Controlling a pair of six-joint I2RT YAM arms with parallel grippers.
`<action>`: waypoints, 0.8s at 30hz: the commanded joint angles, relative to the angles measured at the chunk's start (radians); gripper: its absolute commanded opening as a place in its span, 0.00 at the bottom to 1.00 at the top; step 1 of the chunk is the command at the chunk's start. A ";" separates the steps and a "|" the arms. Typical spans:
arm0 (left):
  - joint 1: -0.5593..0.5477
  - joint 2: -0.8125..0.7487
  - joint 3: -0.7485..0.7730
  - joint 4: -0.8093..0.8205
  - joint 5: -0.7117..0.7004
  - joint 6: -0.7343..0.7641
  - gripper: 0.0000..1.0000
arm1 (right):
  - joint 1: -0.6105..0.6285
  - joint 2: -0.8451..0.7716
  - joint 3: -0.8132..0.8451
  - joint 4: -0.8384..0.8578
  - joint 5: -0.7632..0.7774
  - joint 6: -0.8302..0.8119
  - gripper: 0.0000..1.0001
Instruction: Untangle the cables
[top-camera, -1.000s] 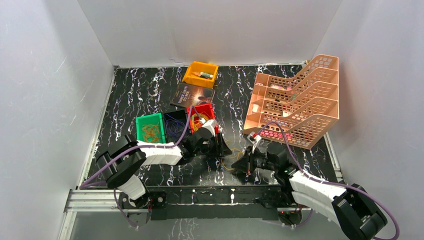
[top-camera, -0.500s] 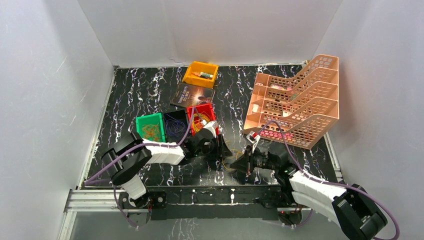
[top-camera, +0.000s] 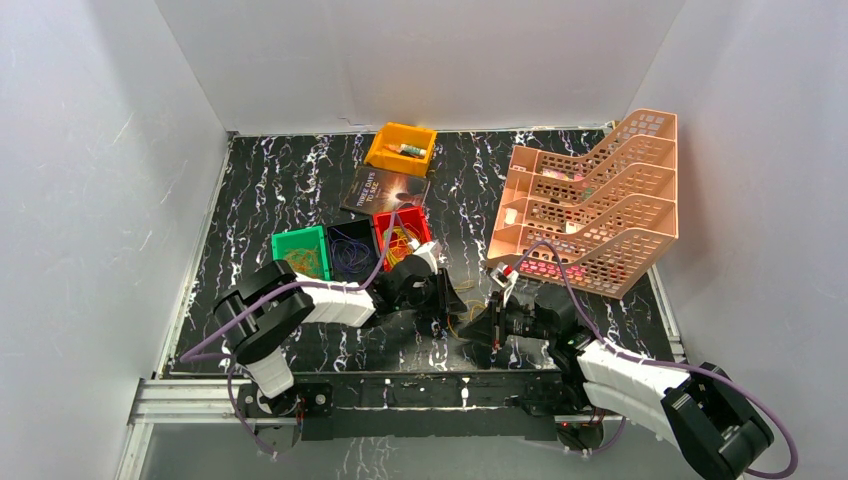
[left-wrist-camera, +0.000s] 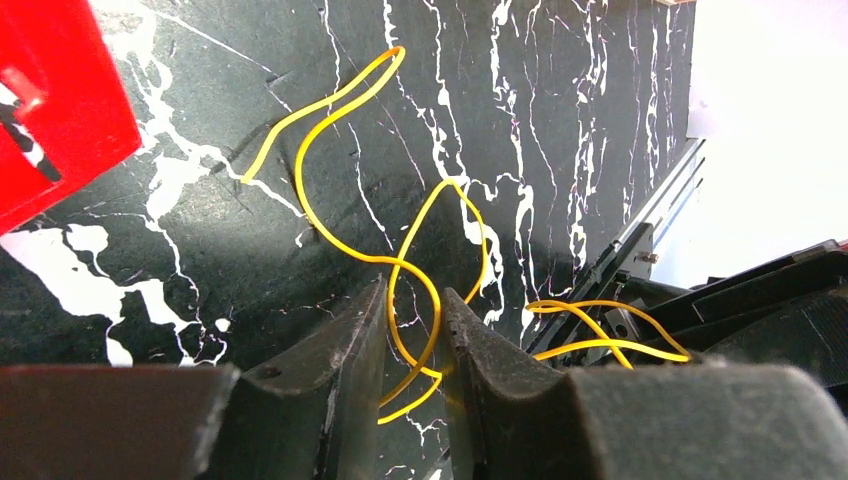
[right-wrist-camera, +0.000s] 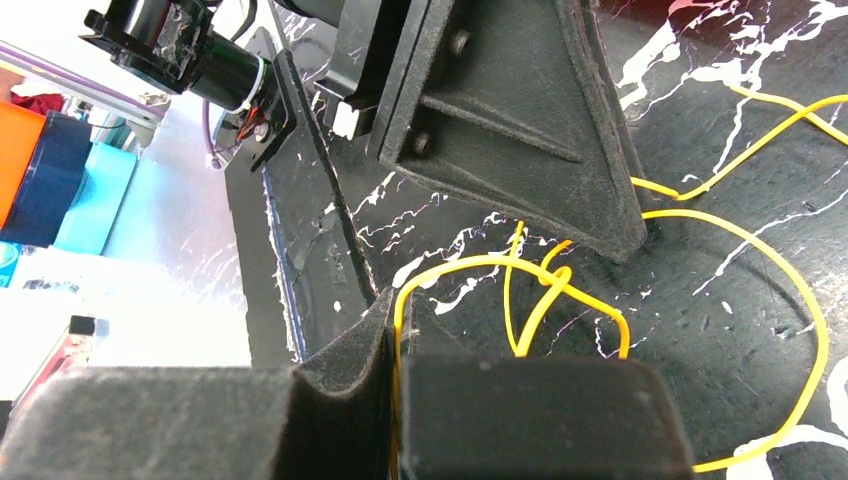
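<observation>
**Cables** (left-wrist-camera: 395, 262): thin yellow loops, tangled, lying on the table (top-camera: 280, 180) near its front edge, between the two grippers. One strand curls away toward the red bin (top-camera: 402, 236). The other strands loop between the grippers and under the left one's fingertips.

**Left gripper** (left-wrist-camera: 413, 300): low over the table, fingers (left-wrist-camera: 340, 380) a narrow gap apart. One yellow loop runs through the gap, touching the right-hand finger, and does not appear pinched.

**Right gripper** (right-wrist-camera: 397, 310): facing the left one, just beside it. Its fingers are pressed together, and a yellow strand goes into the seam between them. A knotted crossing of strands lies just in front.

**Bins**: three in a row behind the left arm.
- Green bin (top-camera: 302, 256), with brownish-orange loops.
- Dark bin (top-camera: 350, 248), with blue-purple loops.
- Red bin, with yellow loops.

**Book** (top-camera: 385, 187): flat, behind the bins.

**Yellow bin** (top-camera: 400, 148): at the far edge, small items inside.

**Rack** (top-camera: 590, 205): pink, tiered, on the right side of the table.
</observation>
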 joint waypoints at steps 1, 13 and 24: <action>0.006 0.003 0.032 0.025 0.020 0.005 0.24 | 0.004 0.001 0.012 0.052 0.009 -0.004 0.00; 0.005 0.014 0.038 -0.017 0.042 0.014 0.40 | 0.004 -0.008 0.003 0.018 0.061 -0.015 0.00; 0.006 0.077 0.069 0.023 0.112 0.006 0.30 | 0.004 -0.010 0.003 0.006 0.084 -0.019 0.00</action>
